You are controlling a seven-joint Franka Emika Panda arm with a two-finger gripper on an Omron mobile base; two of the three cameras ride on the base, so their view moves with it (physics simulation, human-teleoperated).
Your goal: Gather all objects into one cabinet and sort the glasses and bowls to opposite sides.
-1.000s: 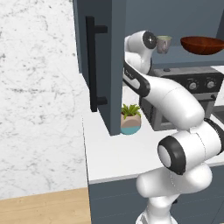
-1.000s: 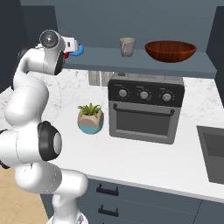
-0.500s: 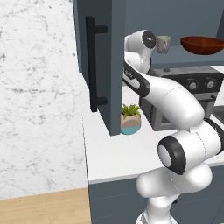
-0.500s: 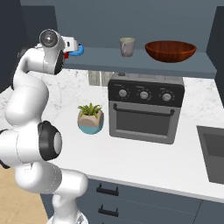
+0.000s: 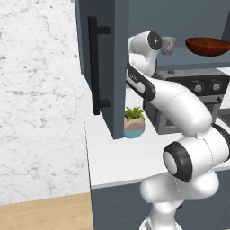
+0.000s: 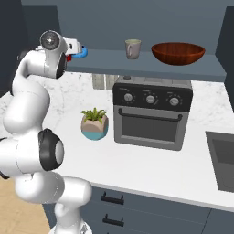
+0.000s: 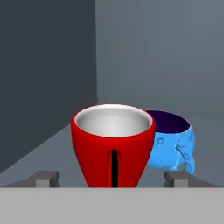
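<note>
The red cup point(image 7: 113, 144) stands upright on the cabinet shelf point(image 6: 151, 69) at its left end, by the side wall. My gripper point(image 7: 113, 179) is open around it, a gap showing between each fingertip point(image 7: 46, 178) and the cup's side. In the right base view the gripper point(image 6: 77, 49) reaches the shelf's left end, with a bit of the red cup point(image 6: 69, 57) below it. The beige-grey mug point(image 6: 132, 48) stands mid-shelf and the reddish-brown bowl point(image 6: 178, 53) at the right end. Mug point(image 5: 168, 45) and bowl point(image 5: 207, 46) also show past my wrist.
A blue cup point(image 7: 173, 144) with a dark inside sits right behind the red cup, touching or nearly so. The open cabinet door point(image 5: 117, 67) with its black bar handle point(image 5: 93, 72) hangs left of my arm. Below stand a toaster oven point(image 6: 153, 112) and potted plant point(image 6: 94, 123).
The arm has stayed where it was at the shelf's left end. The fingers have spread apart and let go of the red cup.
</note>
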